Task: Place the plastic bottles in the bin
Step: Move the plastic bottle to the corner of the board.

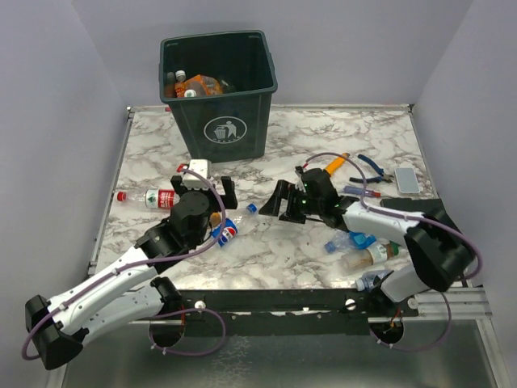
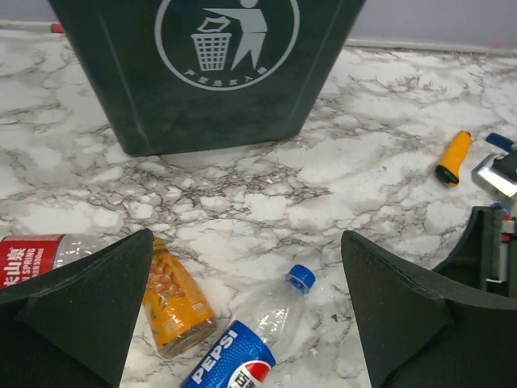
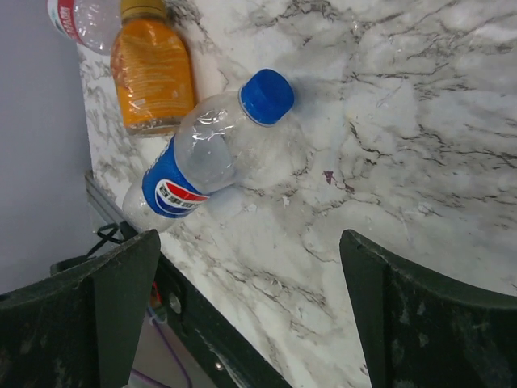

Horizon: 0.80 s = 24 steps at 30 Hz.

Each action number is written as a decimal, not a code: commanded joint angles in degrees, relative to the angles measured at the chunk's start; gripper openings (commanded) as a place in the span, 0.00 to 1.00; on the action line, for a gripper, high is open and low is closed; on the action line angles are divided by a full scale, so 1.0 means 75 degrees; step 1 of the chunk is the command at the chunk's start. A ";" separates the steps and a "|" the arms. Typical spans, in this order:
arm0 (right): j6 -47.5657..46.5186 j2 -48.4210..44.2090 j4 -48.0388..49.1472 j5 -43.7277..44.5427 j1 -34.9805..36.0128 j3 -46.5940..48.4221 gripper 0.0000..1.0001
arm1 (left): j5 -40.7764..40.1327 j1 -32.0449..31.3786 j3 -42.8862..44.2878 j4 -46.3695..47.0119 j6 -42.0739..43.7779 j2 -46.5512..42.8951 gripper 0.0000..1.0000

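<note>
The dark green bin stands at the back of the table with several bottles inside; its front fills the top of the left wrist view. A Pepsi bottle with a blue cap lies between the arms, next to an orange juice bottle. A red-label bottle lies to the left. My left gripper is open and empty above the Pepsi bottle. My right gripper is open and empty, just right of the Pepsi bottle. Three more bottles lie near the right arm.
A small orange cylinder, blue-handled pliers and a grey flat device lie at the back right. The table's front edge and metal rail run across the lower left of the right wrist view. Grey walls enclose the table.
</note>
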 commanded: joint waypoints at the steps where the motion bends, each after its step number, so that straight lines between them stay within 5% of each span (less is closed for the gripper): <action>1: 0.1675 0.1097 0.1140 -0.0857 0.0193 0.0653 0.98 | -0.0998 0.0037 -0.0484 -0.0219 -0.0269 -0.0643 0.99; 10: 0.3179 0.2940 0.0603 -0.0297 0.0700 0.1802 0.97 | -0.1556 0.0045 -0.1246 0.0144 -0.0391 -0.1816 0.99; 24: 0.3755 0.3786 0.0132 0.0674 0.1130 0.2110 0.89 | -0.1520 0.0045 -0.1310 0.0134 -0.0474 -0.2016 0.99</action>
